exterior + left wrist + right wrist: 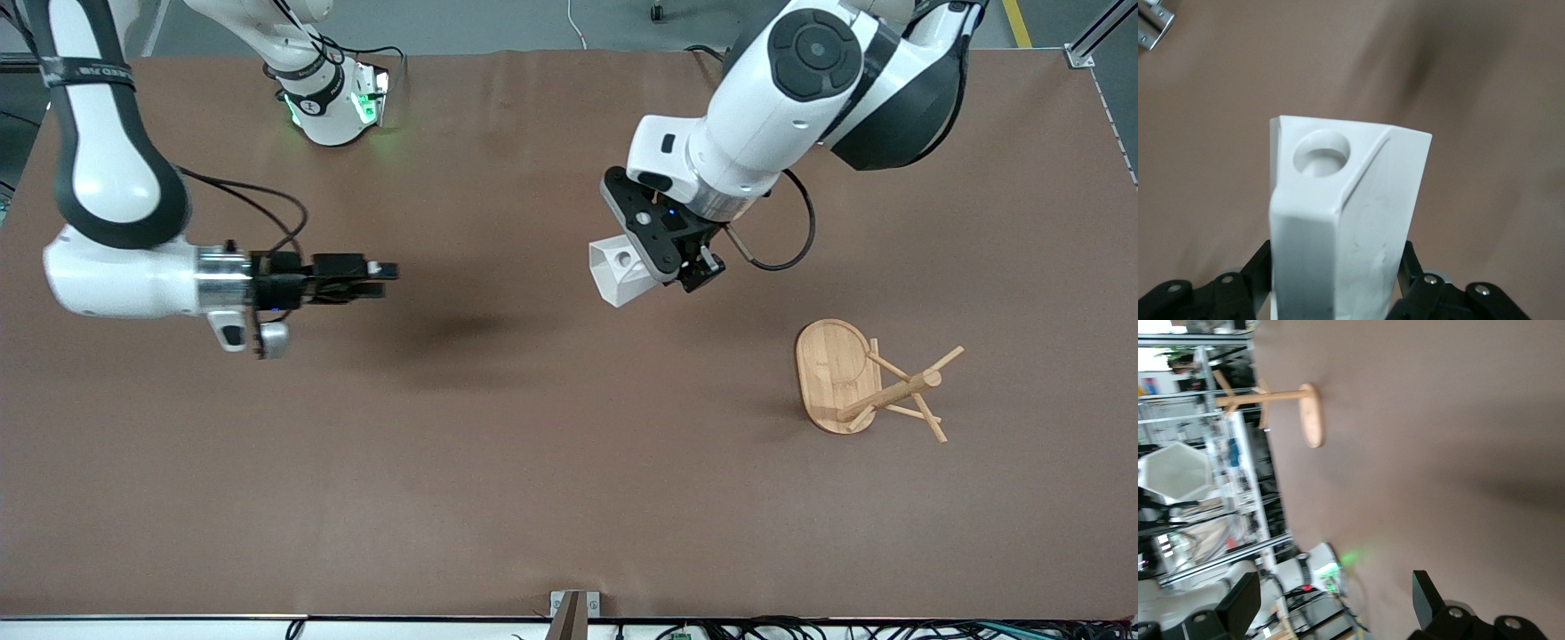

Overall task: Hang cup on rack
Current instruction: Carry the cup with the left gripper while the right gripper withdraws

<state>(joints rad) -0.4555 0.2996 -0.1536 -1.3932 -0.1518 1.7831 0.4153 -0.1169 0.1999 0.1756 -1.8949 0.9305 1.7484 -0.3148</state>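
1. Left gripper [669,260] is gripping the cup [620,269] w/ fingers clamped on its sides, holding it up in the air over the middle of the table [498,462], a bit toward the base-side edge.
2. Right gripper [378,276] is hanging over the table toward the right arm's end, fingers spread apart and holding nothing. This arm is moving.
3. The rack [867,387] is standing on its oval base near the left arm's end of the table, well apart from the cup and closer to the camera-side edge than the spot the cup is over. Nothing is hanging on any peg.
4. Progress, as I'm judging it: pickup is done, since the cup is off the table and in a firm-looking hold. Left to do: carrying it over to the rack, lining up the handle hole w/ a peg, sliding it on, letting go. Roughly halfway.
5. Cup orientation: it's lying sideways in the grip, not upright. Long axis is running out from the fingers, approx. level w/ the table. In the left wrist view the handle's round hole [1321,154] is sitting at the end away from the gripper, on the face toward the wrist camera.
6. In the right wrist view the cup's polygonal open mouth [1176,472] is facing toward the right arm's end, away from the rack, so I'm expecting a re-aim before hanging.
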